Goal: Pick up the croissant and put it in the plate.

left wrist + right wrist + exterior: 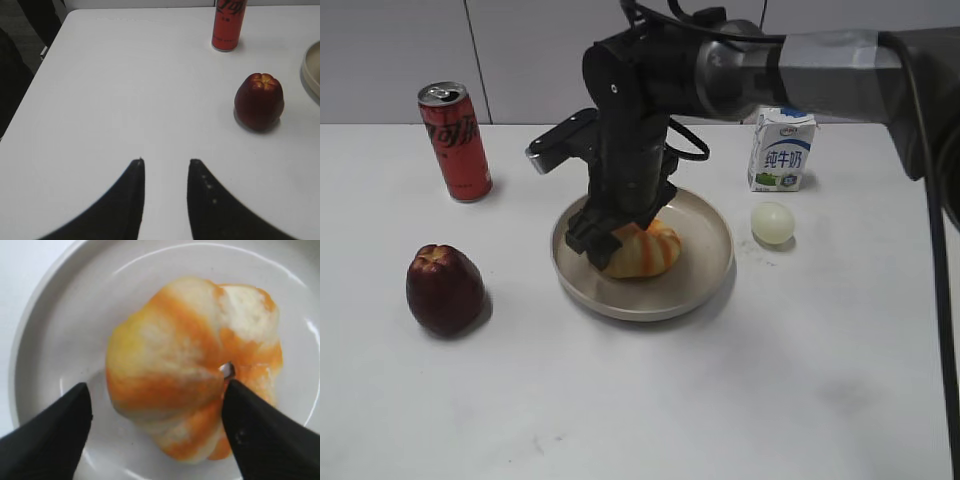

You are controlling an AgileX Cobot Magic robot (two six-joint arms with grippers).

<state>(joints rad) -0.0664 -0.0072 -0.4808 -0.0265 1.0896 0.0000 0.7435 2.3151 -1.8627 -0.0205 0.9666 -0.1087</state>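
Far left stands a red can (455, 140); nearer, a dark red apple (444, 288) rests on the white table (720, 400). My left claw (166, 165) hangs open above bare tabletop, holding nothing. At centre the croissant (642, 250) lies inside the plate (710, 262). My right claw (157, 402) straddles it, fingers spread; the right finger (260, 435) seems to touch, though I cannot be sure. Farther right sit an egg (772, 222) and a milk carton (781, 150).
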